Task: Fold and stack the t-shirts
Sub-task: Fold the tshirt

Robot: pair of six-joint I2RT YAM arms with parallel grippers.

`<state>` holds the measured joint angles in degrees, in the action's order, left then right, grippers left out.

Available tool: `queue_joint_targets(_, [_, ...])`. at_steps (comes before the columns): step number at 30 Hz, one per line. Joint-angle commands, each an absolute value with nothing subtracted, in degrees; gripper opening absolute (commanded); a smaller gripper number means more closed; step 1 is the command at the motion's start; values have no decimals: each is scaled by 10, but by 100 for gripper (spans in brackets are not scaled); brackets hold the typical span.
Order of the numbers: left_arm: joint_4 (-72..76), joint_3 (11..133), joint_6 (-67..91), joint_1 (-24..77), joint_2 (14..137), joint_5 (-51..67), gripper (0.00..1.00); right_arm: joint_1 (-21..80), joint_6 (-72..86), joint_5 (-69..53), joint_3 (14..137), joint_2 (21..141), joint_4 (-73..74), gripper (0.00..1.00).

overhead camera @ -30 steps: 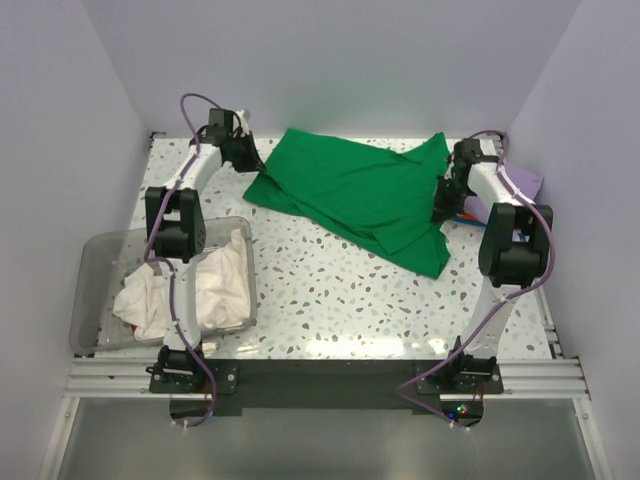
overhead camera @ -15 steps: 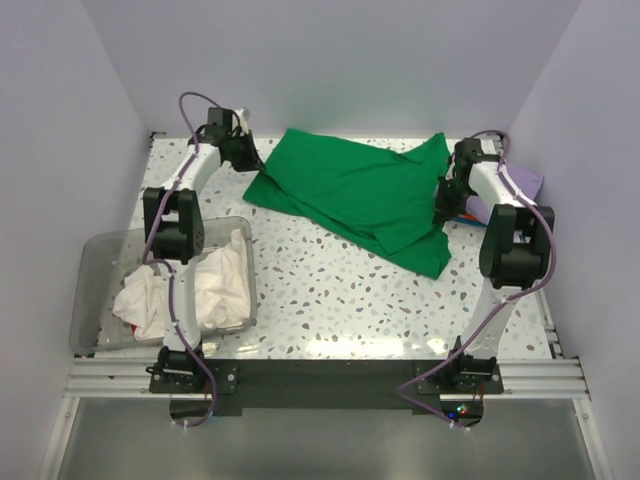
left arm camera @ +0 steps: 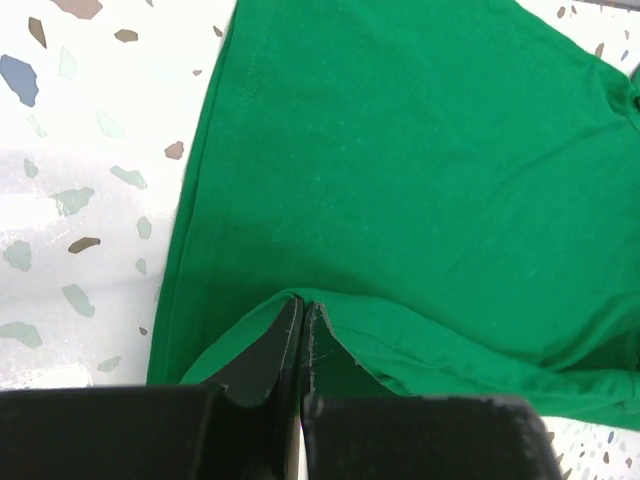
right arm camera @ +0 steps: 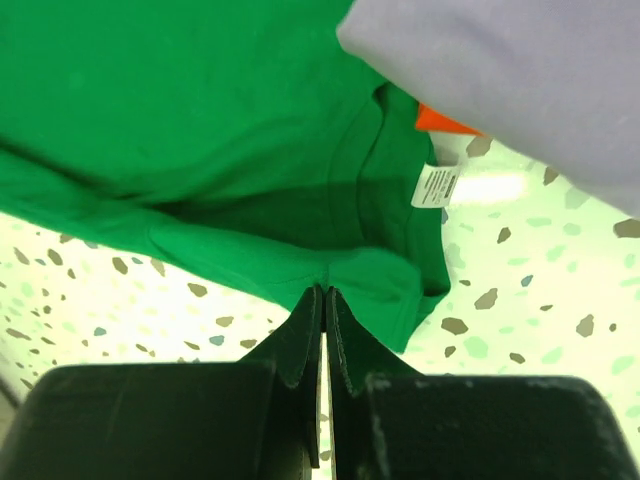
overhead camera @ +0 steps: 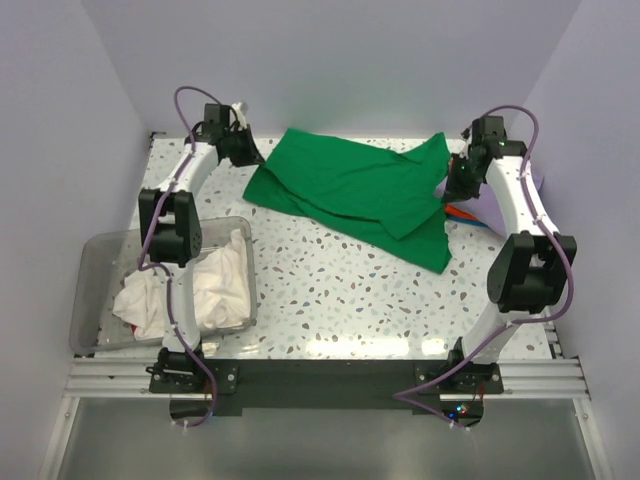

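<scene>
A bright green t-shirt lies half spread across the back of the table. My left gripper is at the middle of its left edge, and the left wrist view shows that gripper shut on a fold of the green t-shirt. On the other side, my right gripper holds the shirt's right edge. In the right wrist view that gripper pinches green cloth near the collar, lifted off the table. A lavender t-shirt lies by the right wall. White t-shirts fill the bin.
The clear plastic bin stands at the front left by the left arm's base. Something orange shows under the lavender t-shirt, beside the right edge of the green shirt. A white neck label hangs at the collar. Walls close in the left, back and right.
My right arm has risen and reached toward the back, lifting the green shirt's right edge off the table and uncovering the orange thing. The left gripper has shifted slightly.
</scene>
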<state>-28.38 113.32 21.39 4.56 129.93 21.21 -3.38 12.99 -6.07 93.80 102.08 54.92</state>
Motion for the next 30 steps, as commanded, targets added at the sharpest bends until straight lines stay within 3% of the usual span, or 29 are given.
queue_joint_targets(1, [-251, 1129, 200, 40, 1258, 228, 0, -33, 137, -56, 983, 994, 577, 0])
queue_joint_targets(22, [-215, 1210, 209, 40, 1330, 254, 2, -33, 133, -18, 1075, 1099, 580, 0])
queue_joint_targets(25, [-212, 1216, 208, 40, 1341, 257, 35, -33, 133, -17, 1106, 1129, 583, 2])
queue_joint_targets(26, [-213, 1218, 208, 40, 1344, 256, 45, -33, 133, -17, 1129, 1136, 586, 22])
queue_joint_targets(27, [-219, 1218, 209, 40, 1344, 252, 59, -33, 132, -18, 1143, 1152, 595, 33])
queue_joint_targets(29, [-230, 1213, 206, 40, 1337, 230, 70, -33, 133, -22, 1178, 1159, 610, 53])
queue_joint_targets(30, [-245, 1208, 203, 40, 1332, 218, 72, -33, 135, -25, 1180, 1156, 611, 56])
